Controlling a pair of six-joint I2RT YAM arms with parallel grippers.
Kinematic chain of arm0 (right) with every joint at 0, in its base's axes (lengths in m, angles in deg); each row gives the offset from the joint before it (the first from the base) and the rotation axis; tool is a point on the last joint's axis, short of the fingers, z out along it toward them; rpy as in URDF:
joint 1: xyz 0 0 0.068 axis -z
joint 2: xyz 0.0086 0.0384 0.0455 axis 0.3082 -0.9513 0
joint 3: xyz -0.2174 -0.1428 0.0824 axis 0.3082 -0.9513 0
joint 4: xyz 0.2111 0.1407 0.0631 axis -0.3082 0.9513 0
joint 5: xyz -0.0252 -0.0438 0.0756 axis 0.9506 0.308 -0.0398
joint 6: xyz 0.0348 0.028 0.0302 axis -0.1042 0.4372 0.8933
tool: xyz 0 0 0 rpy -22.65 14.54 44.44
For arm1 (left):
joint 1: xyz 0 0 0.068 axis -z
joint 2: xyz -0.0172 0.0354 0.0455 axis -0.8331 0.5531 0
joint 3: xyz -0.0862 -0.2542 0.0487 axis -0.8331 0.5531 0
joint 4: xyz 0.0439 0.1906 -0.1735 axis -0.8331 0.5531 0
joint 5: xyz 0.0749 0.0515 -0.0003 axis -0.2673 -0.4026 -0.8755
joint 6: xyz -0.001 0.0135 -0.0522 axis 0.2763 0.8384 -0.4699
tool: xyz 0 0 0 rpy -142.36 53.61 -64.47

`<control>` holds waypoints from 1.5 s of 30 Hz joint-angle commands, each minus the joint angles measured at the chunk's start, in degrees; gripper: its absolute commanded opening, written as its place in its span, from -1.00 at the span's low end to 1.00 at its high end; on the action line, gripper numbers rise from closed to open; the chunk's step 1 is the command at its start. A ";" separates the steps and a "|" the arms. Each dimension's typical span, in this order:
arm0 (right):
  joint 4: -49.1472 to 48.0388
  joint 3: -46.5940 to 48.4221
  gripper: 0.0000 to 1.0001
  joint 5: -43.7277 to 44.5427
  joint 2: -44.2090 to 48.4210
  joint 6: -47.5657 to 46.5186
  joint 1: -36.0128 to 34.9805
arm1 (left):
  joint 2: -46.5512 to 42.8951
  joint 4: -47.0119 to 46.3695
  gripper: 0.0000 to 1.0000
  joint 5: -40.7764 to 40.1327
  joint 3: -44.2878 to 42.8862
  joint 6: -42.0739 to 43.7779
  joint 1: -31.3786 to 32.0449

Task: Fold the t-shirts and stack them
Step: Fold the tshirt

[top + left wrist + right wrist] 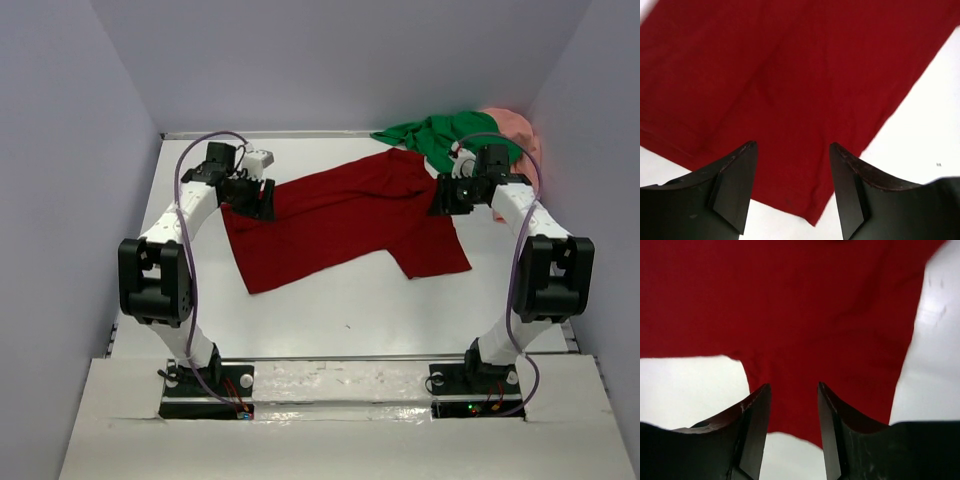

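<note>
Two grippers hovered, jaws apart and empty, left gripper at 9 o'clock and right gripper at 3 o'clock over the dark red t-shirt spread across the table; matching edges probably wanted pinching squarely and lifting together, clear of the green t-shirt at 1 o'clock.

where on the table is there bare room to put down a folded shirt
Widest bare patch: the near table strip between the dark red shirt and the arm bases. A smaller one lies along the far edge, left of the green shirt. The far right corner is crowded: green shirt, pink shirt and the right arm.
</note>
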 commanded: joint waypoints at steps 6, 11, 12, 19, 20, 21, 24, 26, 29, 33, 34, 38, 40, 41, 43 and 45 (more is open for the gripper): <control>-22.67 12.03 0.05 -4.58 -10.47 0.00 0.18 | -8.81 -26.73 0.38 -5.15 5.05 -7.55 0.14; -23.45 24.50 0.06 6.38 -23.04 -0.44 0.18 | -10.65 -35.69 0.38 -8.92 10.06 -8.44 0.23; -23.11 26.88 0.06 7.72 -24.98 0.43 0.18 | -10.91 -36.32 0.38 -9.36 11.37 -8.44 0.23; -8.97 45.34 0.05 11.34 -40.45 2.28 0.18 | -10.83 -35.89 0.39 -9.46 11.82 -9.23 0.23; -7.65 46.84 0.04 11.25 -41.07 2.63 0.18 | -10.74 -35.89 0.39 -9.28 11.99 -9.14 0.32; -7.64 46.68 0.04 10.91 -41.25 2.72 0.18 | -10.57 -35.72 0.39 -9.28 11.91 -9.06 0.23; -6.85 45.10 0.04 10.81 -40.56 2.90 0.18 | -10.56 -35.63 0.39 -10.25 12.08 -9.06 0.32; -5.53 43.18 0.02 11.51 -38.80 3.07 0.18 | -10.91 -35.54 0.39 -10.68 12.35 -9.14 0.32; -4.31 40.01 -0.02 12.04 -34.59 3.42 0.18 | -12.57 -35.54 0.39 -10.42 12.79 -9.32 0.23; -4.91 31.59 -0.10 12.92 -26.95 3.52 0.18 | -16.36 -38.43 0.39 -9.72 15.77 -10.20 0.23; -5.44 30.08 -0.16 12.92 -25.28 3.52 0.18 | -16.89 -38.79 0.40 -9.37 16.21 -10.20 0.23; -13.06 20.86 -0.65 14.15 -15.44 3.69 0.18 | -18.65 -39.93 0.40 -8.76 18.41 -10.90 0.23; -16.41 17.43 -0.96 13.89 -9.90 3.69 0.18 | -18.91 -40.55 0.40 -7.88 19.20 -11.25 0.23; -17.82 14.71 -0.98 13.98 -8.31 3.60 0.18 | -18.91 -40.81 0.40 -7.44 19.20 -11.34 0.23; -21.52 12.41 -0.71 13.89 -4.88 3.60 0.18 | -19.00 -40.55 0.40 -7.17 19.12 -11.43 0.23; -20.92 11.78 -0.40 13.63 -4.08 3.87 0.18 | -19.53 -40.46 0.40 -6.65 19.20 -11.43 0.32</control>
